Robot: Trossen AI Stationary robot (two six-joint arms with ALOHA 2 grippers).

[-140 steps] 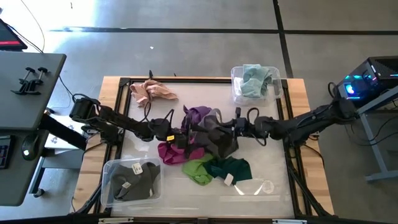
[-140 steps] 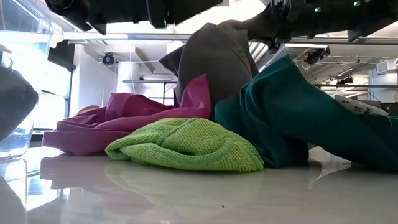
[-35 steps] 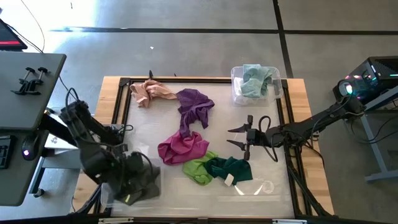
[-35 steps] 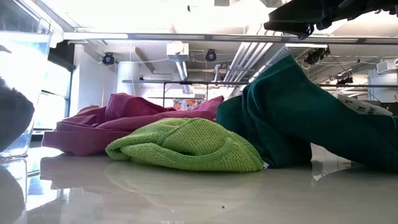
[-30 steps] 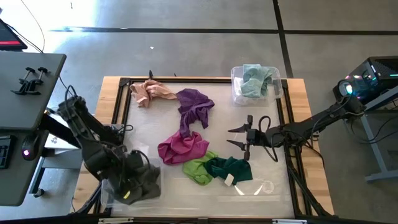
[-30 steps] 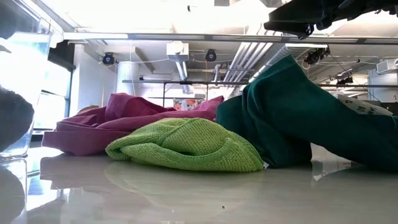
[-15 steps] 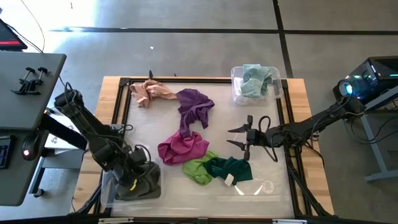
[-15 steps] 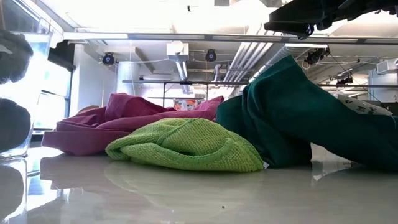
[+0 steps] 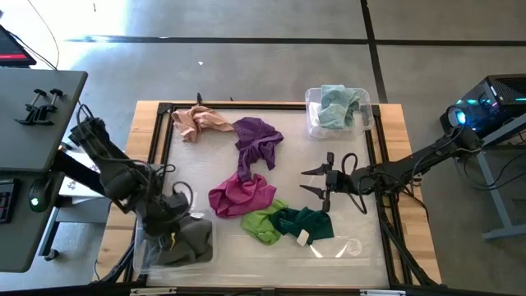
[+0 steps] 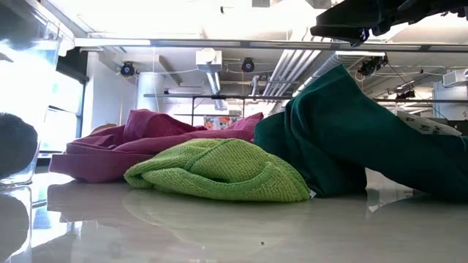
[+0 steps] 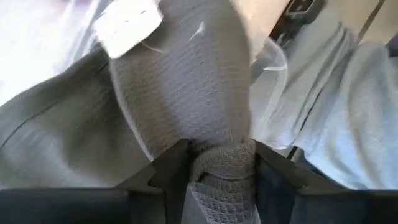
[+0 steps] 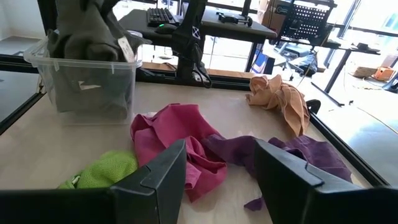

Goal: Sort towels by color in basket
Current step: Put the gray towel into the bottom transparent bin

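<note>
1. Table [image 9: 362, 255]: loose towels lie mid-table. Far left is the peach towel [image 9: 200, 122], right of it the purple towel [image 9: 259, 138], nearer the magenta towel [image 9: 239, 196]. The lime towel [image 9: 261, 225] touches the dark green towel [image 9: 302, 222] at the near edge.
2. Near-left bin [image 9: 141, 253]: it holds the grey towel [image 9: 186, 242]. The far-right bin [image 9: 312, 119] holds the pale teal towel [image 9: 337, 105].
3. My left gripper [image 11: 222, 169] hangs over the near-left bin, jaws part-spread, with grey cloth between them; whether it grips I cannot tell. My right gripper [image 9: 314, 182] waits right of centre, fingers apart, empty.
4. Handling, in my judgement: light, limp, non-slip cloth; pinch a raised fold or the tagged corner.
5. Change: a few seconds ago my left gripper was wide open near mid-table; since then it has moved to the near-left bin and partly closed. The right arm has shifted a little and its gripper has opened.
</note>
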